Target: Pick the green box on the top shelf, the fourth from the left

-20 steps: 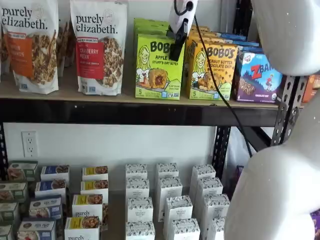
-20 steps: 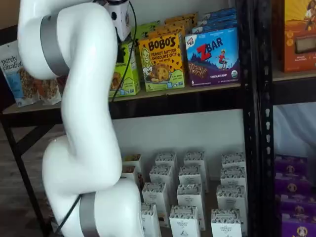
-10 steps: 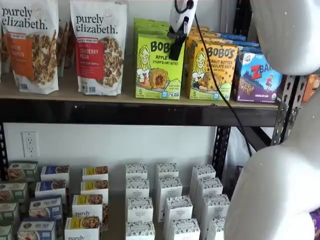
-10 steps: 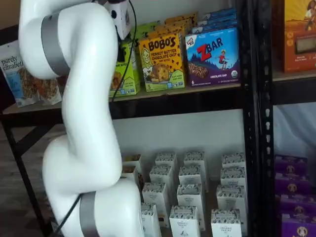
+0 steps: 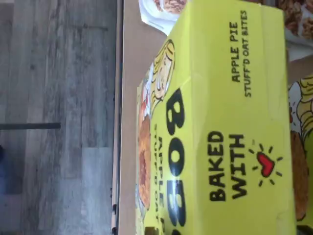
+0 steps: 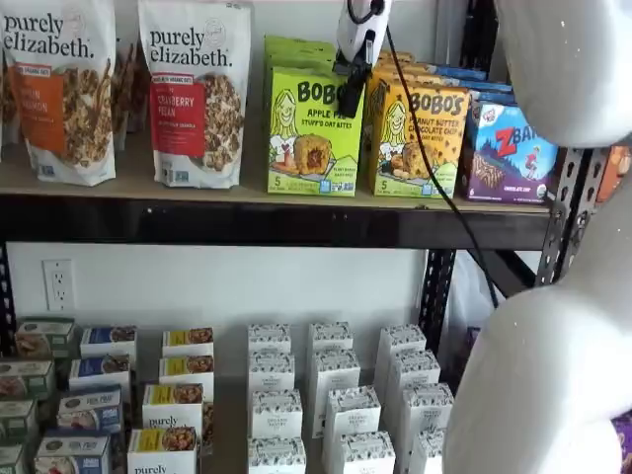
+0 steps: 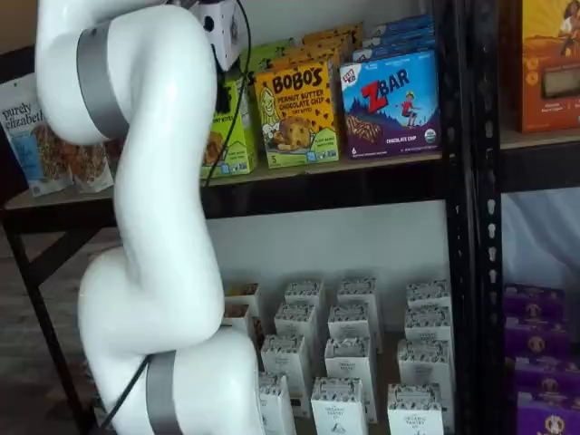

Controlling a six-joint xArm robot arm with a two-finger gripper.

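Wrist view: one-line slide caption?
Wrist camera close above the green box, its "Apple Pie Stuff'd Oat Bites" lid in the frame, on the top shelf.

two purely elizabeth granola bags (image 6: 193, 94), one front green box (image 6: 314, 131) with more green cartons behind, one front peanut butter Bobo's carton (image 6: 418, 141), one front ZBar box (image 6: 512, 153), one wall outlet (image 6: 58, 284)

The glossy white, rounded-link robot arm (image 7: 154, 227) carries grey bands at its joints, and its small white-bodied gripper with black fingers (image 6: 350, 97) has a thin black cable (image 6: 434, 188) trailing beside it.
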